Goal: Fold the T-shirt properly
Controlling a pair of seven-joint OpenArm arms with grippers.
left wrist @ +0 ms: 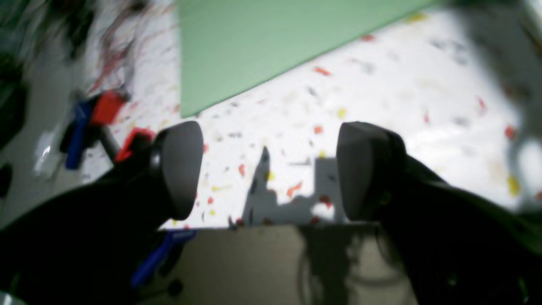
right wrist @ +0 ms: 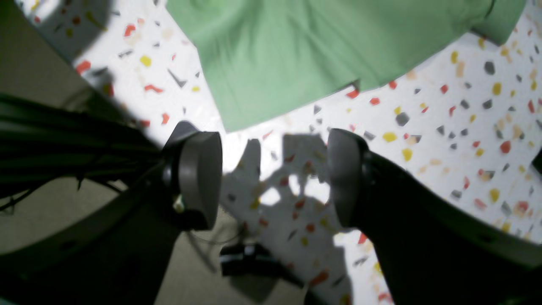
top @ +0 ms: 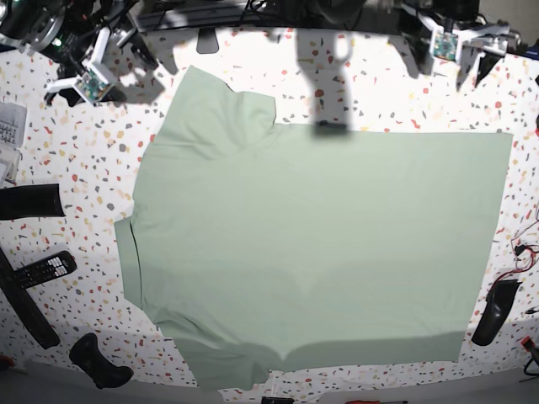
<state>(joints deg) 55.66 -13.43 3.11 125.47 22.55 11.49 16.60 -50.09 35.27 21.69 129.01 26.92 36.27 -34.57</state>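
The T-shirt lies spread flat on the speckled counter, covering most of it, with one sleeve pointing toward the right gripper and another at the opposite, near edge of the counter. Both grippers hang at the far edge of the counter, apart from the cloth.

The right gripper has its jaws spread wide with nothing between them; in its wrist view a corner of the green cloth sits just ahead of the fingertips, not touching them, and the gripper's shadow falls on bare counter.

The left gripper is likewise wide apart and holds nothing. A straight edge and corner of the T-shirt lie ahead of it and to its left, clear of the pads. This view is blurred, so finer detail of the cloth cannot be made out.
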